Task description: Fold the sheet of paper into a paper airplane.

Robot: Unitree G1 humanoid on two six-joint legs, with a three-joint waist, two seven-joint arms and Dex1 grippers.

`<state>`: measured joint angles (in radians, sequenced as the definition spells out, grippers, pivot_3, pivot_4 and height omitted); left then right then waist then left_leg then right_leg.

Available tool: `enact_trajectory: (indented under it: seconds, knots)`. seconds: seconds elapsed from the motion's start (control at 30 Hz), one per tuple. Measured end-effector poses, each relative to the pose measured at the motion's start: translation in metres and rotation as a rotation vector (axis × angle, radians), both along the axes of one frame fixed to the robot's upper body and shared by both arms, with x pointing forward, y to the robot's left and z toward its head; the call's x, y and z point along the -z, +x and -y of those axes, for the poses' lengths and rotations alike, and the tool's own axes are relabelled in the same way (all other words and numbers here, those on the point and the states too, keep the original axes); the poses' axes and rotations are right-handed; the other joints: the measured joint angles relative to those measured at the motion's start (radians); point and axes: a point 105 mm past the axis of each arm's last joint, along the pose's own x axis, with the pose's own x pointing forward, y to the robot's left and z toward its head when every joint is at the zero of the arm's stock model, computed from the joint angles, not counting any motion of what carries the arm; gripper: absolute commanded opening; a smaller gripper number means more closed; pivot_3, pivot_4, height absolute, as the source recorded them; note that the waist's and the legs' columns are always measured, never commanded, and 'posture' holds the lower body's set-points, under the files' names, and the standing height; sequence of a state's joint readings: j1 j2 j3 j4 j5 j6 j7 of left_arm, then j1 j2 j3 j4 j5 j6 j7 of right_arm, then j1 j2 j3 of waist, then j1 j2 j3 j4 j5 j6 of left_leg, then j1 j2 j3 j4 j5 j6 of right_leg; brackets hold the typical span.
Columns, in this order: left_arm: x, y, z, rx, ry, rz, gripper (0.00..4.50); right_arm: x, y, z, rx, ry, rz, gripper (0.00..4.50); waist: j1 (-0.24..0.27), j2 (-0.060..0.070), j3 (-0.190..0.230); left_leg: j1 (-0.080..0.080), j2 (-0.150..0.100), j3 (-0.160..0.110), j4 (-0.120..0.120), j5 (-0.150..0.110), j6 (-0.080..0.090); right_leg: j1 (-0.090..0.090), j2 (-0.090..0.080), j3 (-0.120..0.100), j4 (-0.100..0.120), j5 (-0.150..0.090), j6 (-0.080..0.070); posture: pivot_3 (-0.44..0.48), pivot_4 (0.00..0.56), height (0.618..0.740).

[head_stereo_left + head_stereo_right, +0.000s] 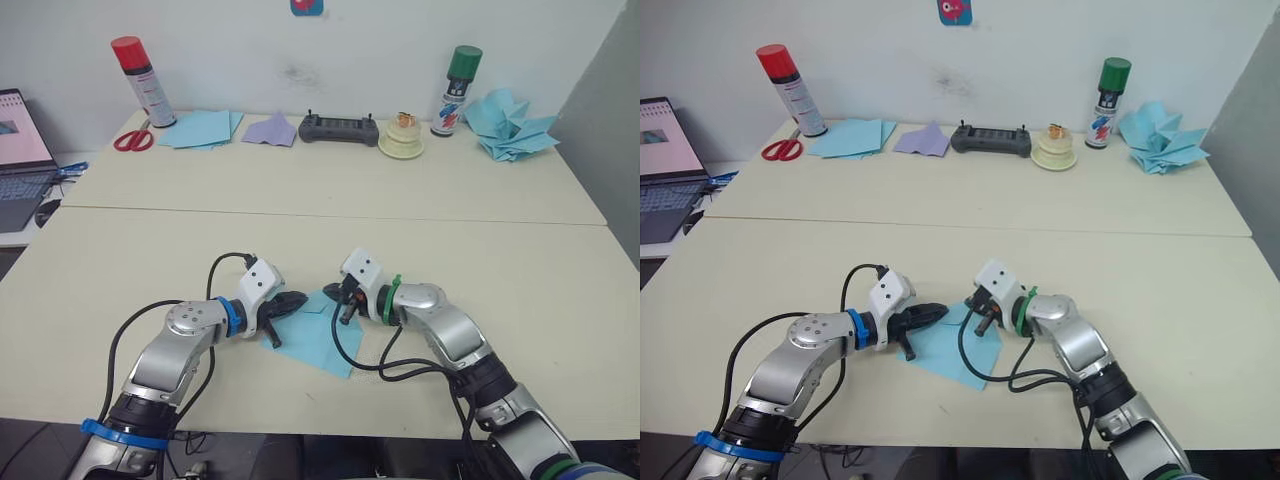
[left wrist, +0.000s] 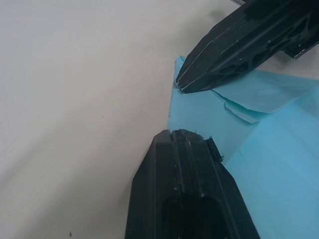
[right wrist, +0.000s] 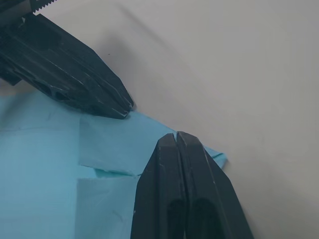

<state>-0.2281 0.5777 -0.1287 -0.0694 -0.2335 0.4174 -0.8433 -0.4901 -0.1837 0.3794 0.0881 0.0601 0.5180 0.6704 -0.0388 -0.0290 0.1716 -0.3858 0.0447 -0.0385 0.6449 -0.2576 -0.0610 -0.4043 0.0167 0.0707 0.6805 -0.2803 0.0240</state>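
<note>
Tables (image 1: 300, 240), two cream ones before a white wall, bear the sheet of paper (image 1: 315, 340); both end effectors (image 1: 297, 300) (image 1: 335, 294) closed, empty.

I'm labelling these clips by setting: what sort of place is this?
Probably a lab or office workspace set up for paper-folding trials: plain tables against a white wall, a laptop at the side, and scissors, spray cans and a handheld controller along the back.

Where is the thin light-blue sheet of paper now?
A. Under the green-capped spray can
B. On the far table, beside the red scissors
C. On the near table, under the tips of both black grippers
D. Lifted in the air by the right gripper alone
C: the thin light-blue sheet of paper lies flat on the near table, with the left gripper and right gripper tips meeting on its far corner.
</note>
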Motion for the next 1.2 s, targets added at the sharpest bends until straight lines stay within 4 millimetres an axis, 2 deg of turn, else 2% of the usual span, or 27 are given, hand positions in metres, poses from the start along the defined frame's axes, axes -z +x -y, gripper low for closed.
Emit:
enact_trajectory:
  seconds: [0.23,0.4,0.5,0.63,0.8,1.03,1.2]
  knots:
    - [-0.007,-0.001,0.005,0.028,-0.041,-0.049,0.06,0.002,-0.001,-0.001,-0.004,0.014,0.012,0.0,-0.005,0.0,0.0,0.0,0.0,0.0,0.0,0.0,0.0,0.0,0.0,0.0,0.0,0.0,0.0,0.0,0.15,0.74]
    - [-0.032,0.016,0.022,0.045,-0.077,0.031,0.06,0.002,-0.001,-0.002,-0.004,0.018,0.012,0.0,-0.005,0.0,0.0,0.0,0.0,0.0,0.0,0.0,0.0,0.0,0.0,0.0,0.0,0.0,0.0,0.0,0.15,0.74]
    - [-0.02,0.019,0.023,0.031,-0.045,0.008,0.06,0.002,-0.002,-0.003,-0.008,0.022,0.013,0.0,-0.006,0.0,0.0,0.0,0.0,0.0,0.0,0.0,0.0,0.0,0.0,0.0,0.0,0.0,0.0,0.0,0.15,0.74]
    - [-0.005,0.017,0.018,0.018,-0.014,-0.032,0.06,0.003,-0.002,-0.002,-0.002,0.024,0.012,0.0,-0.006,0.0,0.0,-0.001,0.0,0.0,0.0,0.0,0.0,0.0,0.0,0.0,0.0,0.0,0.0,0.0,0.15,0.74]
    - [-0.003,0.009,0.008,0.029,0.019,-0.016,0.06,0.003,-0.003,-0.003,0.002,0.026,0.011,0.0,-0.011,0.0,-0.001,0.0,0.0,0.0,-0.001,0.0,0.0,0.0,0.0,0.0,0.0,0.0,0.0,0.0,0.15,0.74]
    - [-0.003,-0.022,-0.022,0.003,0.075,-0.055,0.06,0.004,-0.005,-0.004,0.002,0.031,0.01,0.0,-0.019,0.0,-0.001,0.001,0.001,0.0,-0.002,0.0,0.0,0.0,0.0,0.0,0.0,-0.001,-0.002,0.0,0.15,0.74]
    - [-0.005,-0.025,-0.033,-0.019,0.093,-0.049,0.06,0.004,-0.004,-0.004,0.003,0.029,0.01,0.0,-0.019,0.0,-0.001,0.002,0.001,0.0,-0.002,0.0,0.0,0.0,0.0,0.0,0.0,-0.001,-0.002,0.0,0.15,0.74]
